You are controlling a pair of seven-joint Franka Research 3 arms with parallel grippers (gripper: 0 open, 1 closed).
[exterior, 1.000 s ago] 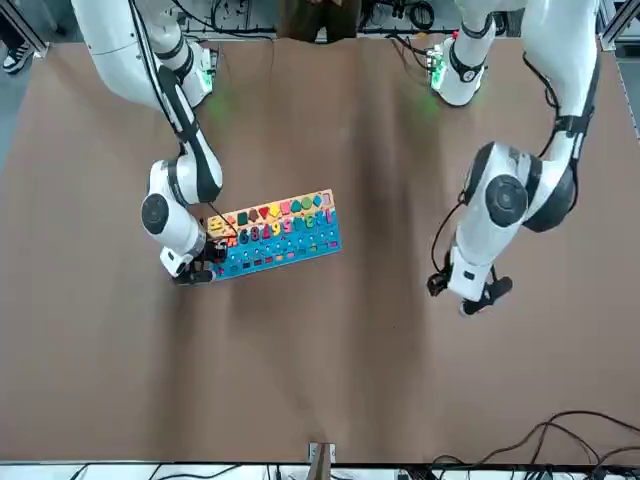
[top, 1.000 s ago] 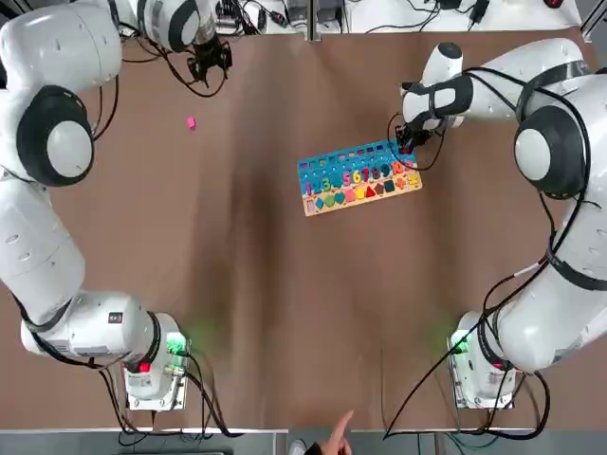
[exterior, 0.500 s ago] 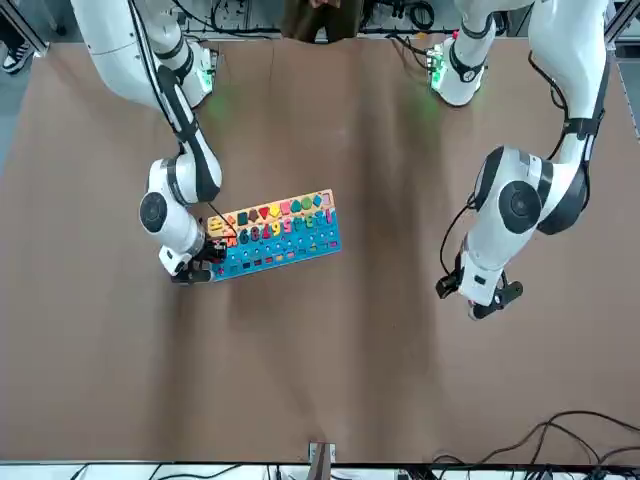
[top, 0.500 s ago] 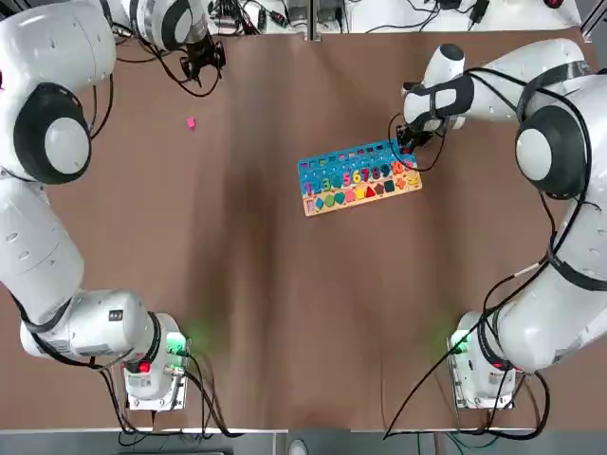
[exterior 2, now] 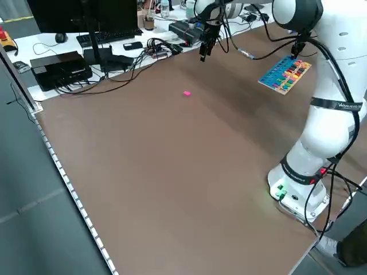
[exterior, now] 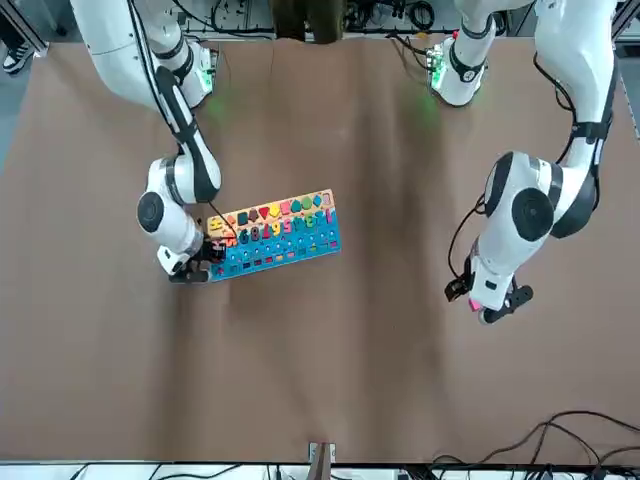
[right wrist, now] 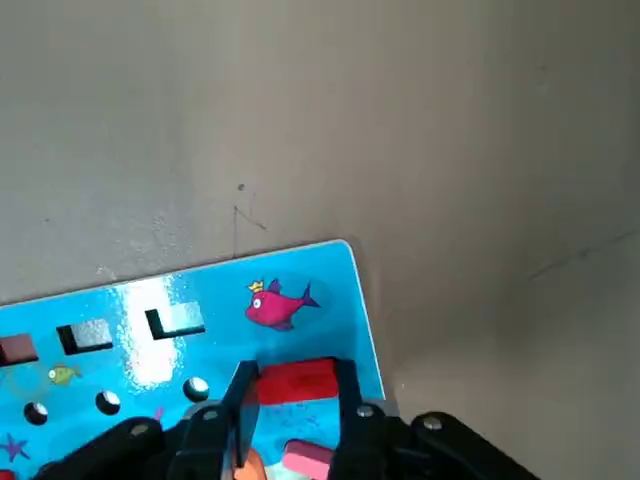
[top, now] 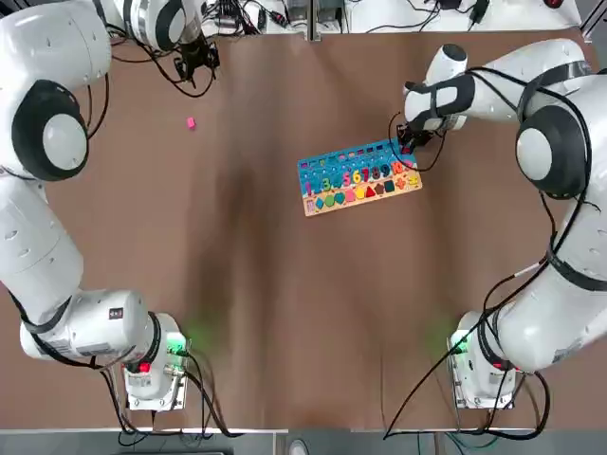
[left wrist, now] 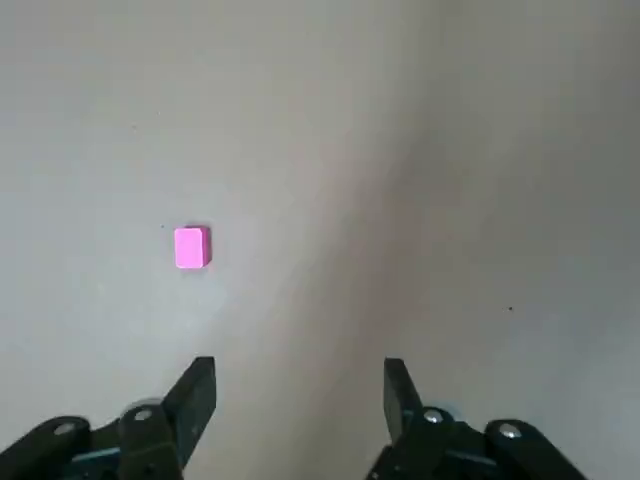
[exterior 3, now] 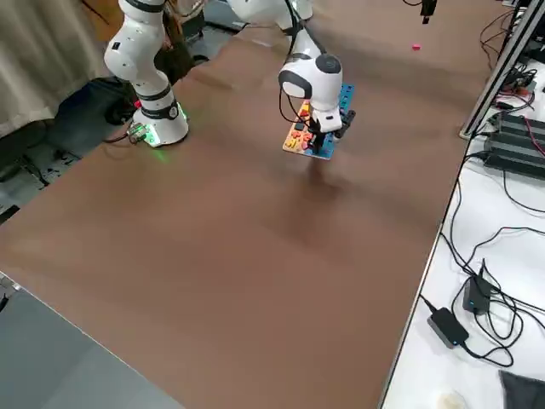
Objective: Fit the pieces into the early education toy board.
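The early education toy board (top: pixel 360 177) lies right of centre, its blue field with numerals on the far side and its tan strip of shapes on the near side. My right gripper (top: pixel 406 149) stands over the board's far right corner. In the right wrist view it (right wrist: pixel 293 392) is shut on a small red piece (right wrist: pixel 297 381) just above the blue field (right wrist: pixel 200 310). A pink piece (top: pixel 191 122) lies alone at the far left. My left gripper (top: pixel 194 59) hovers beyond it near the far edge. In the left wrist view it (left wrist: pixel 297 385) is open and the pink piece (left wrist: pixel 191 247) lies ahead of its fingers.
Cables and electronics (top: pixel 256 14) crowd the far edge of the table. A desk with a monitor and boxes (exterior 2: pixel 63 63) stands beyond the far edge. A person (exterior: pixel 305 15) stands behind the arms' bases.
My left gripper has drifted a little farther left toward the table's far edge. A hand at the near edge has withdrawn. The right gripper and the board have stayed put.
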